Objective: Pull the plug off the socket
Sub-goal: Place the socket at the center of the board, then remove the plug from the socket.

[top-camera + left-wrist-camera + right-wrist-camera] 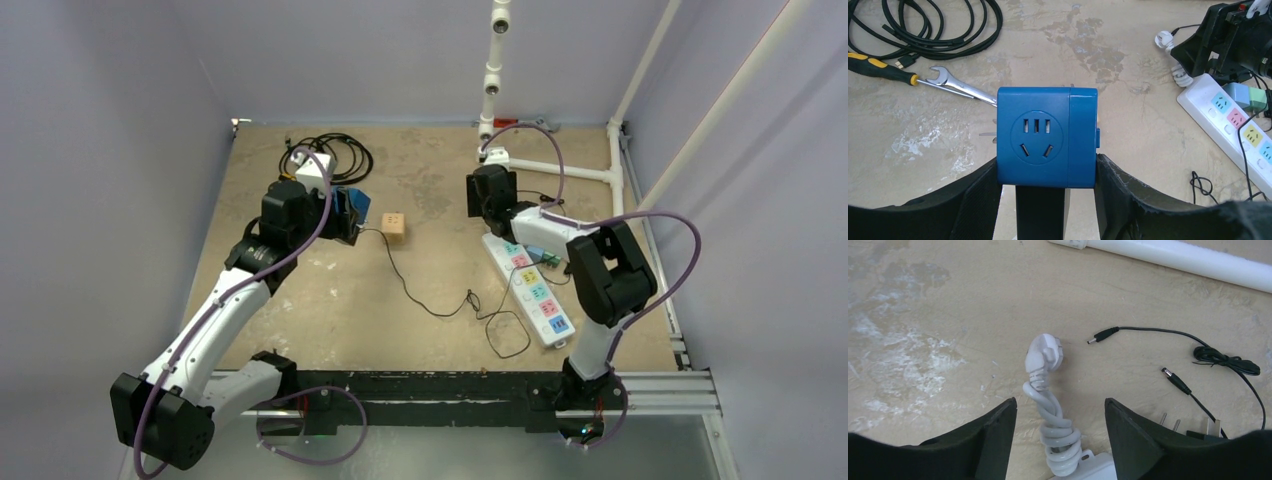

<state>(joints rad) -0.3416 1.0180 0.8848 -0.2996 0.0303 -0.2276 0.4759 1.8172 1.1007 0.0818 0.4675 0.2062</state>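
Power strip: near right, on table.
Left gripper: clamped on blue socket cube, held off the table, presumably to brace it.
Right gripper: jaws apart, holding nothing.
White plug: on the table just beyond, apparently unplugged.

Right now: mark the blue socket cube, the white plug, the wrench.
blue socket cube (1038, 137), left wrist view, front outlet face.
white plug (1044, 354), right wrist view, plug head.
wrench (965, 89), left wrist view, mid shank.
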